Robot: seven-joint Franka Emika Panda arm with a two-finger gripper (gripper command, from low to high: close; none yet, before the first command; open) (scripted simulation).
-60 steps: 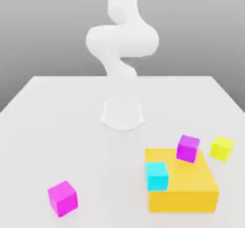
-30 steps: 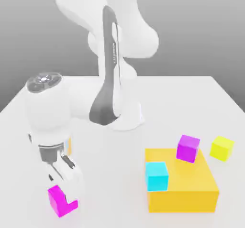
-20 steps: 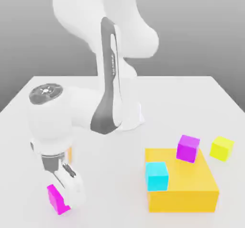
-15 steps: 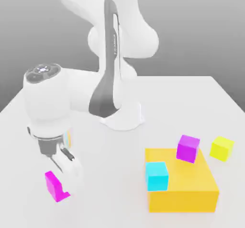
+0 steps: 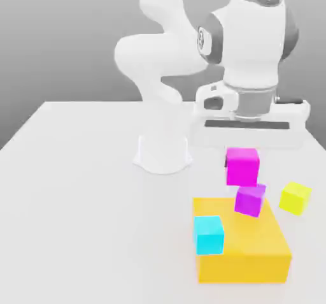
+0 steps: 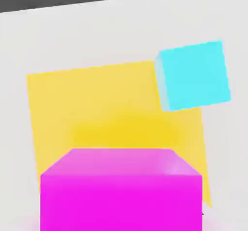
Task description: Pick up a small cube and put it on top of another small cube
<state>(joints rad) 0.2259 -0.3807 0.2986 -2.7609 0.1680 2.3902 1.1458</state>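
Gripper (image 5: 242, 159) is clamping the magenta cube (image 5: 242, 166) by two opposite faces, hanging it just above the purple cube (image 5: 249, 201) on the yellow block (image 5: 245, 258) near the table's (image 5: 76, 169) front edge. Rigid, light, probably slick.

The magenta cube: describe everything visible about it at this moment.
The magenta cube is a small, plain, bright pink block with flat matte faces and sits level. It hangs off the table under the claw, which is shut on it, just above the purple cube, which rests on the yellow block.
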